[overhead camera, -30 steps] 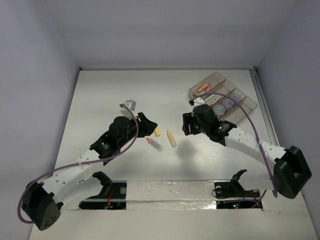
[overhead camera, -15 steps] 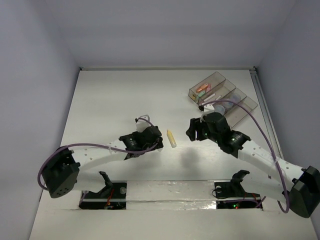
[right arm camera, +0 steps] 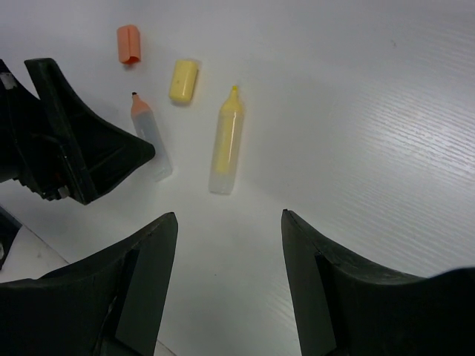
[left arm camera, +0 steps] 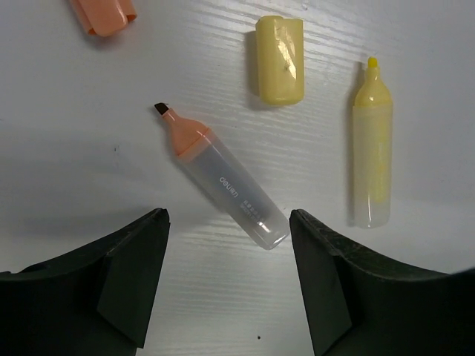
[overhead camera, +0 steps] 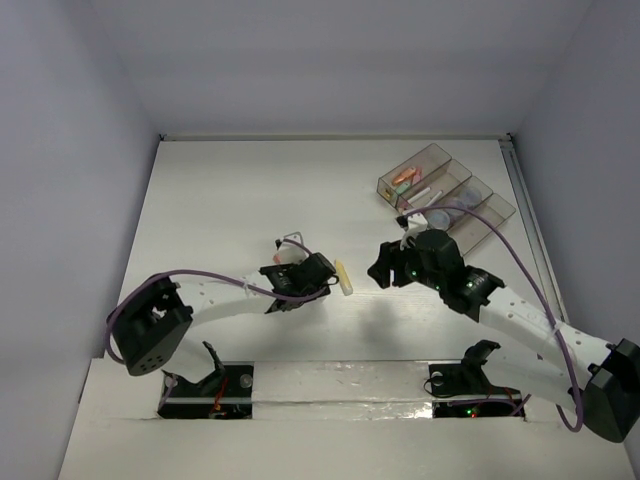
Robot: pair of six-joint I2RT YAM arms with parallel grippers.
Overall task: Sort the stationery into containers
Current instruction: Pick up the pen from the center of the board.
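Observation:
An uncapped orange marker (left arm camera: 223,185) with a clear body lies slanted on the white table, its rear end between the tips of my open left gripper (left arm camera: 228,222), which hovers just above it. Beside it lie a yellow cap (left arm camera: 280,59), an uncapped yellow marker (left arm camera: 371,144) and an orange cap (left arm camera: 104,15). My right gripper (right arm camera: 228,221) is open and empty, a little short of the yellow marker (right arm camera: 226,148). In the top view the left gripper (overhead camera: 305,275) hides the orange marker; the yellow marker (overhead camera: 343,277) shows between both grippers. The containers (overhead camera: 445,200) stand at back right.
The smoky bins hold pink and orange markers (overhead camera: 405,180), a white pen (overhead camera: 430,190) and round tins (overhead camera: 455,207). The left gripper's dark finger (right arm camera: 82,148) reaches into the right wrist view beside the orange marker (right arm camera: 152,137). Purple cables loop over both arms.
My left arm has moved down over the orange marker and yellow cap, covering them in the top view. My right gripper has shifted slightly toward the near edge.

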